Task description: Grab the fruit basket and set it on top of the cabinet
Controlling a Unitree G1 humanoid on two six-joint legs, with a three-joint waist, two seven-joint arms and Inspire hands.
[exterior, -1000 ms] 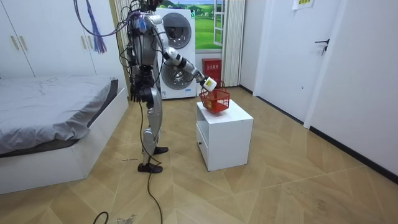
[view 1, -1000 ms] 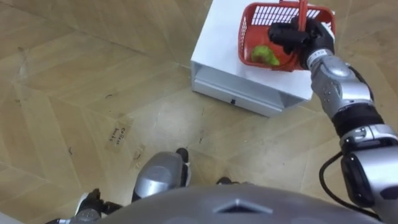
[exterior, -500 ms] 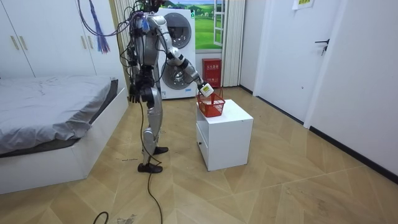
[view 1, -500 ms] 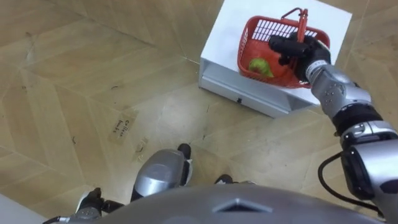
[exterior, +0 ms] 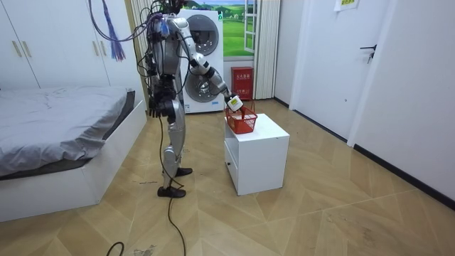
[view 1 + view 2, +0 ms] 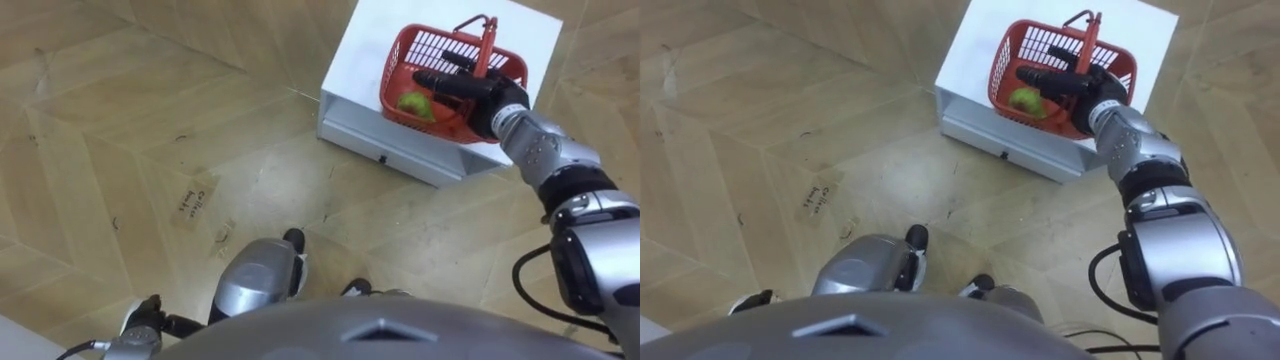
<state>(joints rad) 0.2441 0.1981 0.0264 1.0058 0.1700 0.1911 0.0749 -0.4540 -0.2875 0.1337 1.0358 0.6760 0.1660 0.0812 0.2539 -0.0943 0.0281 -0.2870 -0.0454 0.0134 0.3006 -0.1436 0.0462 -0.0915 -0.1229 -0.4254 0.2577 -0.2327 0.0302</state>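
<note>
The fruit basket (image 6: 392,62) is red plastic with slotted, mesh-like walls and a rounded rectangular rim. It sits on the white surface (image 6: 355,55) of a low, boxy cabinet, at the edge nearest the robot. Its thin red handle (image 6: 484,40) stands upright over the far side. Inside lies one green, rounded fruit (image 6: 413,103) against the wall on the robot's left.

The right hand (image 6: 478,92) is black and reaches over the basket's open top, below the handle. Its fingers are stretched out straight and a little apart, pointing to the robot's left, and are not closed round the handle or the rim. I cannot tell whether they touch the basket.

The cabinet's front has a smooth white drawer panel (image 6: 385,140) with a small dark pull. Around it the floor (image 6: 150,120) is pale wooden parquet laid in a slanted pattern.

In the room view the robot stands upright just beside the cabinet, between it and a grey-covered bed (image 5: 57,114), with its left hand (image 5: 153,107) hanging at its side
</note>
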